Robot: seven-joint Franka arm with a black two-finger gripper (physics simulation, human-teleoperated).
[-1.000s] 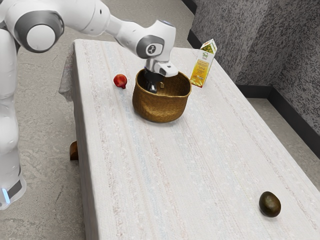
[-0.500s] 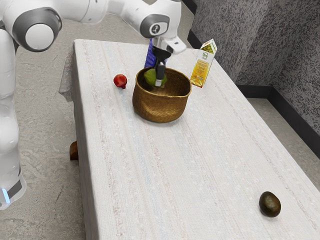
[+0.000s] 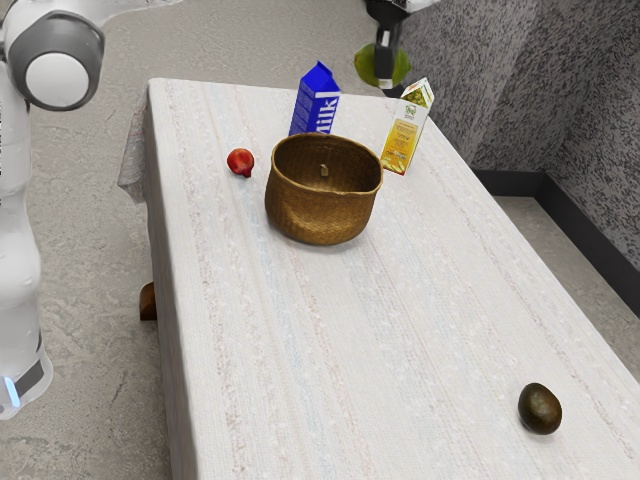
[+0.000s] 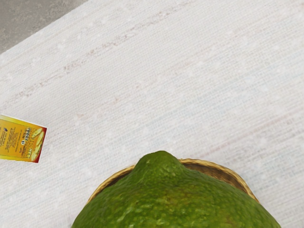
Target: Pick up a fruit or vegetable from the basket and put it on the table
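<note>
On the table [image 3: 330,330], the basket [image 3: 320,215] stands toward the far end. Right behind it is the milk carton [image 3: 316,100]; the basket hides its foot, so I can't say whether the two touch. Near the basket, to the exterior view's left, lies the pomegranate [image 3: 240,162]. To the exterior view's right of the basket, somewhat farther, stands the juice carton [image 3: 404,135]. Well apart, at the near end on the exterior view's right, lies the avocado [image 3: 540,408]. The citrus fruit [image 3: 367,66] is in my gripper [image 3: 387,72], raised above the tabletop.
</note>
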